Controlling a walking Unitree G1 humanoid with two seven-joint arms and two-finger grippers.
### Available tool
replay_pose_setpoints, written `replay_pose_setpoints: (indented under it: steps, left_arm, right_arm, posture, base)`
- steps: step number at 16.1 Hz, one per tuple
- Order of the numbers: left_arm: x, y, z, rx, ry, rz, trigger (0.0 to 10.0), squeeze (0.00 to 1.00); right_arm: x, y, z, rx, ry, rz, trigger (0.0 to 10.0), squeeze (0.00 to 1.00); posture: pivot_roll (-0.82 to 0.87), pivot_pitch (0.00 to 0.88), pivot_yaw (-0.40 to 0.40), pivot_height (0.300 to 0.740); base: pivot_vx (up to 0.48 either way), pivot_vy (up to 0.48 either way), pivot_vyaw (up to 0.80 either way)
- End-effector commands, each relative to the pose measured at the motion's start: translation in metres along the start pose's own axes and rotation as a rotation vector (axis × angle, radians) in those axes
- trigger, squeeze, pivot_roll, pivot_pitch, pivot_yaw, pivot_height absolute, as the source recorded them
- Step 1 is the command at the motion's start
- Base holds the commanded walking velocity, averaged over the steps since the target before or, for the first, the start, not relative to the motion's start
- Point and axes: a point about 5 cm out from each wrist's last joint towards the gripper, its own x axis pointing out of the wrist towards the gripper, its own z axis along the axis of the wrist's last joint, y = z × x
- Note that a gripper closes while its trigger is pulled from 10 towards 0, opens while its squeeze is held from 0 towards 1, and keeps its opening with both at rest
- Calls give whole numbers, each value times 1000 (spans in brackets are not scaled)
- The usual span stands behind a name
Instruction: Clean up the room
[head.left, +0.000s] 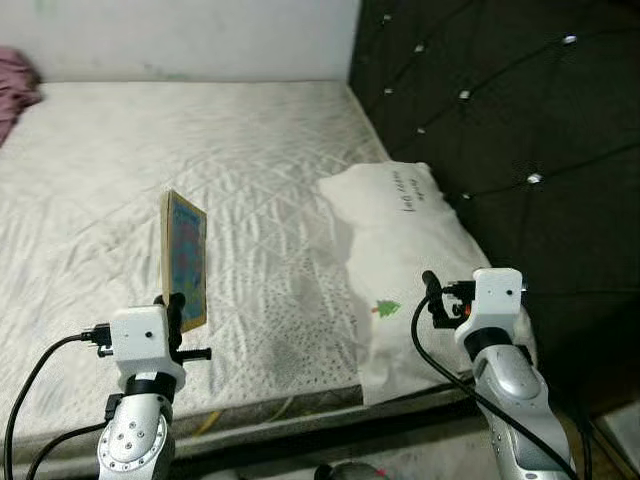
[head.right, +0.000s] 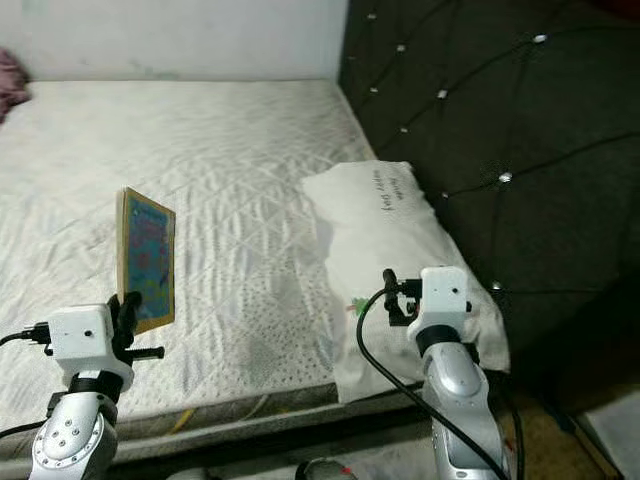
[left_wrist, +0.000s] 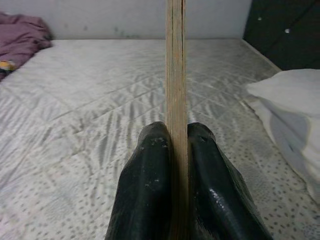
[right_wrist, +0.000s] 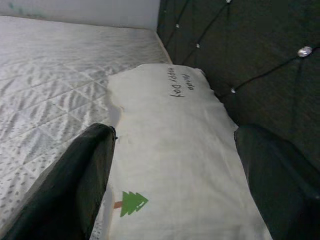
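Left gripper is clamped tight on a thin book, holding it upright on edge above the near side of the mattress. Right gripper hovers spread wide and empty over the white pillow, which lies on the mattress against the dark tufted headboard. Purple cloth lies bunched at the mattress's far corner.

One book, one pillow, one mattress, two claws.
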Motion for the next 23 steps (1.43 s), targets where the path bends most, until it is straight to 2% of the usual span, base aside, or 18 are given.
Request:
replay_pose_setpoints:
  steps: [1, 5, 15, 20, 23]
  left_arm:
    - [3, -2, 11, 8, -47, -18, 10000, 0]
    - [6, -3, 12, -4, -52, -17, 10000, 0]
    - [9, -4, 13, -12, -51, -20, 10000, 0]
    - [10, -3, 12, -41, -46, -11, 10000, 0]
    - [11, -3, 13, -54, -47, -5, 10000, 0]
  right_arm:
    - [1, -2, 5, -11, -11, 0, 10000, 0]
    - [3, -2, 6, -17, -10, 5, 10000, 0]
    - [4, 1, 6, -24, -17, 26, 10000, 0]
    - [5, 3, 8, -24, -25, 41, 10000, 0]
    - [5, 3, 8, -23, -26, 45, 10000, 0]
  posture:
    - [32, 21, -54, 740]
    - [32, 16, -58, 740]
    - [34, 12, -60, 740]
    - [32, 17, -62, 740]
    - [32, 21, -63, 715]
  base:
    - [0, 0, -800]
    - [0, 0, -800]
    - [0, 0, 0]
    - [0, 0, 0]
    - [0, 0, 0]
